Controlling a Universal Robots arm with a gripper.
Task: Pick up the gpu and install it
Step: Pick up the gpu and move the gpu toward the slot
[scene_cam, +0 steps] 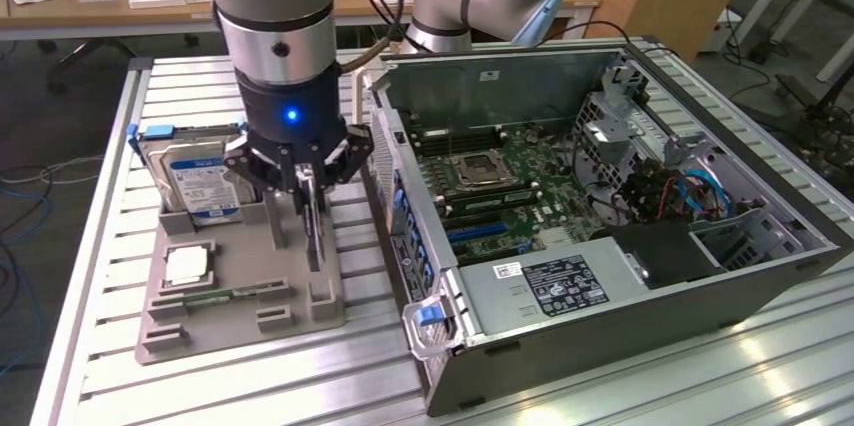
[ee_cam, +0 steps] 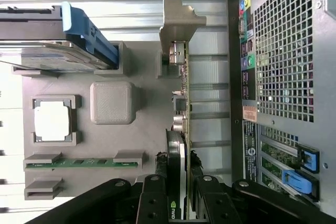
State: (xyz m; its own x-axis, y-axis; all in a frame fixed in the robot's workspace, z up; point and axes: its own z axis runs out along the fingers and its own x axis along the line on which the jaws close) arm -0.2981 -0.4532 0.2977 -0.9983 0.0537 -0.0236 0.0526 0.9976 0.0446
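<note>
Slatted aluminium worktop is carrying a grey parts holder and, on the exterior view's right, an open computer case lying on its side with its motherboard facing up.

We are seeing the gpu held up above the holder, along the side nearest the case. One end of it is hanging clear above a raised grey support. The card is now lifted out.

The arm is reaching straight down over it. The gripper is clamping the card's upper edge, with a finger lying against each face. In the wrist view we are looking along the card, and its black cooler is passing between the dark fingers.

To the exterior view's left of the gripper, a hard drive with a blue-white label is standing upright in the holder. Nearer the camera, a processor is lying flat in a square recess. Just in front of that, a green memory stick is lying in a narrow slot.
</note>
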